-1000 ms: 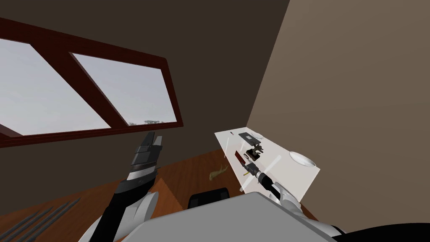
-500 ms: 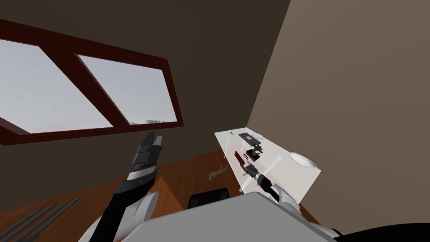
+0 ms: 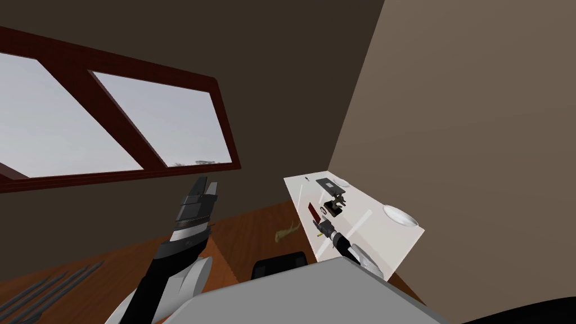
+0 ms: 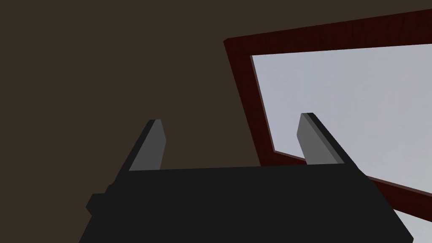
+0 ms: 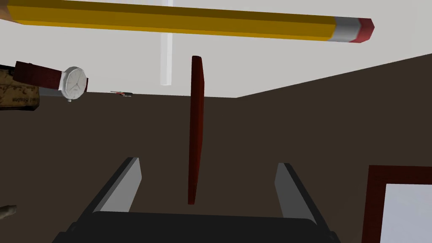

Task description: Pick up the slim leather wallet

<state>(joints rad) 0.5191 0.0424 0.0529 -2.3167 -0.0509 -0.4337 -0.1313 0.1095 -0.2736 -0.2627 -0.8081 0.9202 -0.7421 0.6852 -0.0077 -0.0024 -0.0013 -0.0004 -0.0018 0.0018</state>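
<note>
From the head view, the robot's left arm is lifted in front of the window wall, with the left gripper [image 3: 203, 188] pointing up. Its right arm stretches out to a white table [image 3: 371, 233] standing against the lighter wall. The right gripper [image 3: 320, 224] is at the table's edge on the window side, just beside a slim dark red wallet [image 3: 313, 212]. Further along the top are a flat dark item [image 3: 327, 183], a dark cluster of small things [image 3: 336, 203] and a white dish [image 3: 400, 214].

In the left wrist view the gripper's fingers [image 4: 149, 143] stand wide apart with nothing between them.

In the right wrist view the wallet [image 5: 196, 126] shows edge-on as a thin slab running straight out between the gripper's fingers [image 5: 122, 185], which are spread with a gap on each side and touch nothing. Beyond its far end lies a yellow pencil [image 5: 190, 19] with a red eraser, and off to one side a white-faced watch [image 5: 74, 83] on a dark red strap.
</note>
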